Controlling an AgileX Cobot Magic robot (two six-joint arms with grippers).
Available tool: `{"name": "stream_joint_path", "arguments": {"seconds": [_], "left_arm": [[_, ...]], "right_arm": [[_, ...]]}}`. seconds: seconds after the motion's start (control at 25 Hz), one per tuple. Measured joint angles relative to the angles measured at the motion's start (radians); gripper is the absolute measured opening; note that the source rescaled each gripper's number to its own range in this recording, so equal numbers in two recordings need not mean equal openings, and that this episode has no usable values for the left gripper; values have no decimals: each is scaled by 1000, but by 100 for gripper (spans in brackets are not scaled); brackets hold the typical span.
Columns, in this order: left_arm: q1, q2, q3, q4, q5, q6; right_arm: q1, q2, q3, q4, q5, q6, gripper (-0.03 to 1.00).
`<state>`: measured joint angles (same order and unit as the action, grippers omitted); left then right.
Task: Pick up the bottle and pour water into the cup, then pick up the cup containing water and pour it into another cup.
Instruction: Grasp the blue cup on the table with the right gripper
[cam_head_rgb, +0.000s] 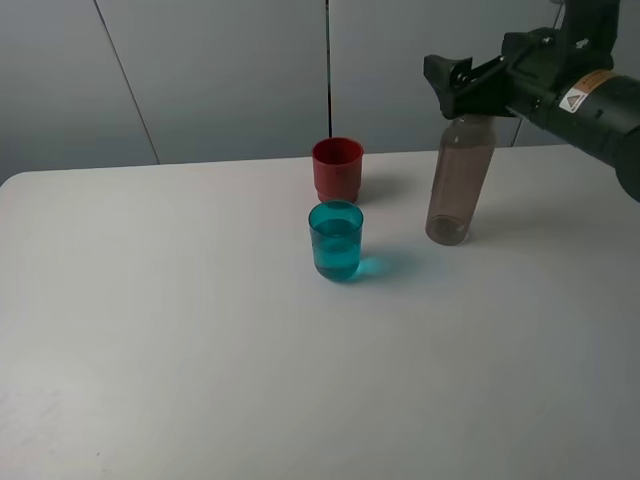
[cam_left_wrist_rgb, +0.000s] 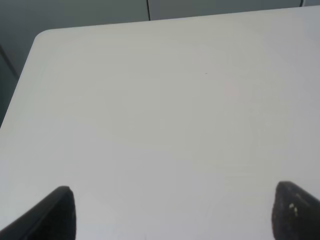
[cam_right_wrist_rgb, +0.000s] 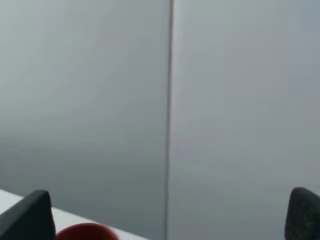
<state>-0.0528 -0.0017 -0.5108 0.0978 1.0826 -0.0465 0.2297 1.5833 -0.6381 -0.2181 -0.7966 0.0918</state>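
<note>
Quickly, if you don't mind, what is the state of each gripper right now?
Left gripper: open, holding nothing.
Right gripper: open, holding nothing.

The right arm (cam_head_rgb: 600, 118) is matte black and cylindrical, with a white warning-triangle label (cam_head_rgb: 577, 99) and an orange strip (cam_head_rgb: 592, 77); its pincer (cam_head_rgb: 452, 88) is black and blocky.

White table (cam_head_rgb: 150, 350) with rounded corner, pale grey wall panels (cam_head_rgb: 220, 70) behind, thin dark seams (cam_head_rgb: 329, 70), soft even light
</note>
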Motion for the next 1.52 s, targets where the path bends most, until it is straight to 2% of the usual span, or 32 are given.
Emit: {"name": "stream_joint_path", "arguments": {"seconds": [0.08, 0.16, 0.32, 0.4, 0.48, 0.56, 0.8, 1.0, 1.2, 1.36, 1.52], "left_arm": [[0, 0, 0, 0, 0, 0], [0, 0, 0, 0, 0, 0], [0, 0, 0, 0, 0, 0], [0, 0, 0, 0, 0, 0], [0, 0, 0, 0, 0, 0], [0, 0, 0, 0, 0, 0], [0, 0, 0, 0, 0, 0], [0, 0, 0, 0, 0, 0], [0, 0, 0, 0, 0, 0], [0, 0, 0, 0, 0, 0], [0, 0, 0, 0, 0, 0]], "right_arm": [[0, -52, 15, -77, 52, 98, 100], [7, -96, 37, -130, 66, 190, 100], [54, -130, 122, -159, 73, 240, 100], [91, -130, 170, -102, 75, 191, 100], [128, -130, 220, 6, 75, 102, 100], [157, -130, 253, 74, 70, 43, 100], [242, -130, 313, 110, 58, -5, 100], [283, -81, 345, 159, 66, -147, 100], [287, 20, 351, 144, 37, -191, 100], [287, 129, 351, 58, -37, -200, 100], [287, 242, 349, 21, -138, -205, 100]]}}
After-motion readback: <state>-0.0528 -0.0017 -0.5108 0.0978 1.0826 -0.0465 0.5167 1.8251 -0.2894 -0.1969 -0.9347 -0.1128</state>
